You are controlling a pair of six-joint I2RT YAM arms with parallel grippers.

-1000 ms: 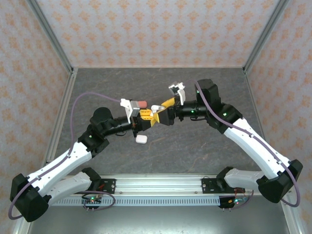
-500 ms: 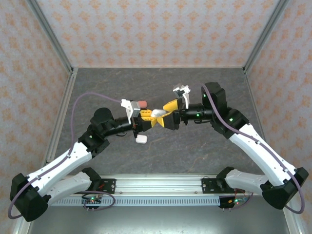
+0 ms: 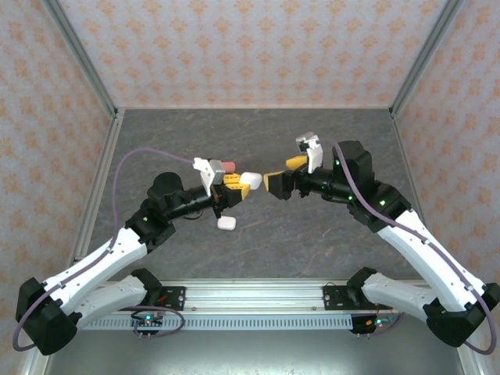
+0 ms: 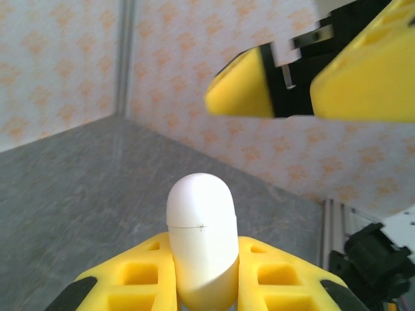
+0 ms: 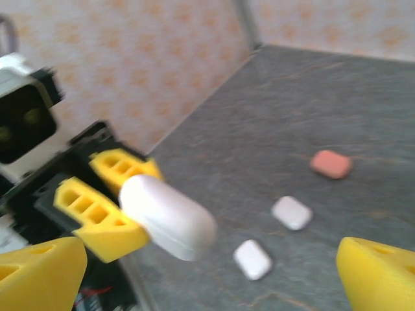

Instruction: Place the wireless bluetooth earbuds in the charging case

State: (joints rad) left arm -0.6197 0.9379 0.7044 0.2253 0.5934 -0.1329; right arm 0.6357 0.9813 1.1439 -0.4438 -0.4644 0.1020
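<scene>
We find both arms reaching in from the near edge of the table (image 3: 297, 242), forearms turned inward, wrists facing each other over its centre. The left gripper (image 3: 237, 186) is clamped on a white case (image 3: 248, 180); the right gripper (image 3: 285, 172) stands fully spread, just apart from it

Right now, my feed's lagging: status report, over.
Left gripper shut on white charging case, lid closed. Right gripper open, apart from it. Another white case on table nearby.

The top camera looks down on the white case (image 3: 248, 180) from high above and behind. The left wrist camera sits close behind the case. The right wrist camera faces it from the opposite side. All three views share it.
</scene>
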